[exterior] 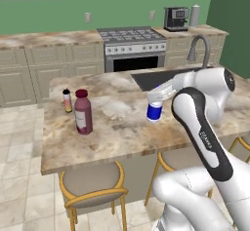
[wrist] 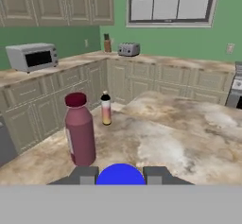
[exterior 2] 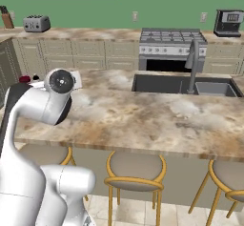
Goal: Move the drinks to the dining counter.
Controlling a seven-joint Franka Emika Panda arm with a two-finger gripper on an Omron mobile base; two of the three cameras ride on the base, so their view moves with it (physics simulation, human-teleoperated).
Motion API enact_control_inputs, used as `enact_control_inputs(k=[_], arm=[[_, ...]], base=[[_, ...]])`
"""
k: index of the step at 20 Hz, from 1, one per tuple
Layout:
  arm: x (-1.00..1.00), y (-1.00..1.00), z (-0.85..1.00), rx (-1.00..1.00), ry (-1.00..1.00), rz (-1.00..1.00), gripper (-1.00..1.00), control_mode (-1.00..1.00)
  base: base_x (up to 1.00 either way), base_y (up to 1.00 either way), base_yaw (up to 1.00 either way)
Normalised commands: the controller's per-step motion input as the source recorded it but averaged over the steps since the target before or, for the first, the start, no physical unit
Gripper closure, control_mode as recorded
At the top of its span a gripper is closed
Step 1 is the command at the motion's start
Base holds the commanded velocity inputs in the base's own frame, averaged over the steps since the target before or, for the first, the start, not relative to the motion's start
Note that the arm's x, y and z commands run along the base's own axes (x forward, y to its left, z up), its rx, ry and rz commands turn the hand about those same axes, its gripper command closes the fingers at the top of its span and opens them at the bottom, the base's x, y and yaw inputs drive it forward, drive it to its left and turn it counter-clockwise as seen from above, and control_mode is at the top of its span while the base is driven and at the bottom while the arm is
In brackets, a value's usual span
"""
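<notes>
Hand view puts the blue cap of the small white-and-blue bottle point(wrist: 120, 174) right at the near edge, sitting between my two dark fingers point(wrist: 86, 175), which are drawn in tight against it on either side. From the left base view I see that same bottle point(exterior: 155, 107) as a short white body with a blue band around its lower part, held upright at the end of the arm over the marbled dining tabletop point(exterior: 122, 127), near the middle of the slab; whether its base touches the stone I cannot tell. The gripper point(exterior: 157, 97) itself is mostly hidden behind the arm's white links there, so the squeeze on the bottle reads best from the hand camera.

Farther out and to the left in the hand view stands the larger dark maroon bottle point(wrist: 79, 129), upright, with a rounded maroon cap and a pale label on its side. Just beyond it, a little to the right, is the slim pink bottle point(wrist: 106, 108) with its black cap, also upright. In the left base view the maroon bottle point(exterior: 83, 112) and the pink one point(exterior: 67, 101) stand near each other but apart, on the left part of the tabletop, well clear of the held bottle. Gold-framed round stools point(exterior: 93, 185) sit under the near overhang.
</notes>
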Motion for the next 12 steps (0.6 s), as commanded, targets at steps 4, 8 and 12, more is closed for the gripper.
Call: enact_control_inputs(k=[4, 8, 12], arm=[[0.38, 0.0, 0.0, -0.05, 0.02, 0.03, 1.0, -1.0], [0.27, 0.0, 0.0, -0.09, 0.02, 0.03, 1.0, -1.0], [0.34, 0.0, -0.22, -0.11, 0.03, 0.05, 1.0, -1.0]], base=[[0.0, 0.0, 0.0], [0.0, 0.0, 0.0], [0.0, 0.0, 0.0]])
